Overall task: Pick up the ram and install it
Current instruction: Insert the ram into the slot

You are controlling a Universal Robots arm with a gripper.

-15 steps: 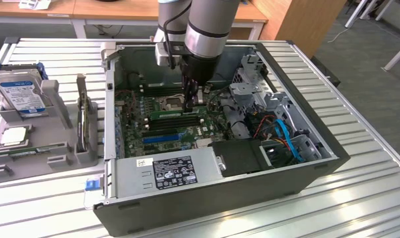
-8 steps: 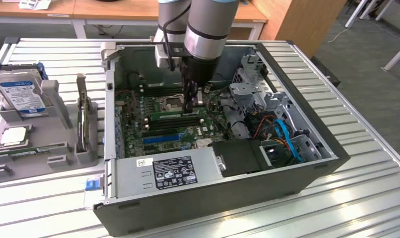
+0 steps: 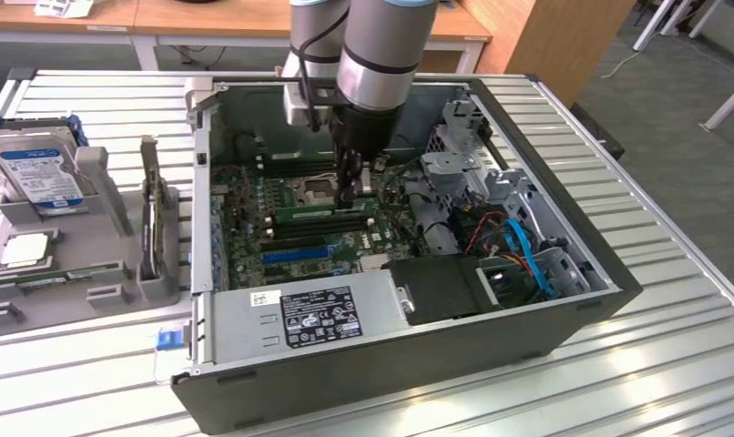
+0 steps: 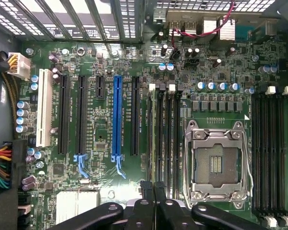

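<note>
Inside the open computer case (image 3: 464, 364), over the motherboard (image 4: 97, 124), the hand (image 3: 357, 189) hangs with its two fingertips (image 4: 151, 189) pressed together, and as far as anyone can see there's nothing pinched between them. The ram (image 3: 309, 216) looks to be standing on edge in one of the black memory slots (image 4: 169, 139) just beside the empty CPU socket (image 4: 216, 160). The closed fingertips sit right over one end of it, though neither angle shows whether they're touching it or just above. So the stick seems to be in its slot, but whether it's clicked fully down is anybody's guess, since the latches are too small to read. What could bite here, imo: if the hand bears down on that one end only, the stick can rock, seating at one side and riding up at the other, so it looks installed but isn't. Closed tips on such a thin top edge could also skid off sideways. The neighbours are bare slots and that open socket with its exposed contacts, which wouldn't forgive a poke. Too much push on a half-aligned stick would flex the board too, and a hard shove might nudge the whole case along the slatted metal counter (image 3: 671, 300).
</note>
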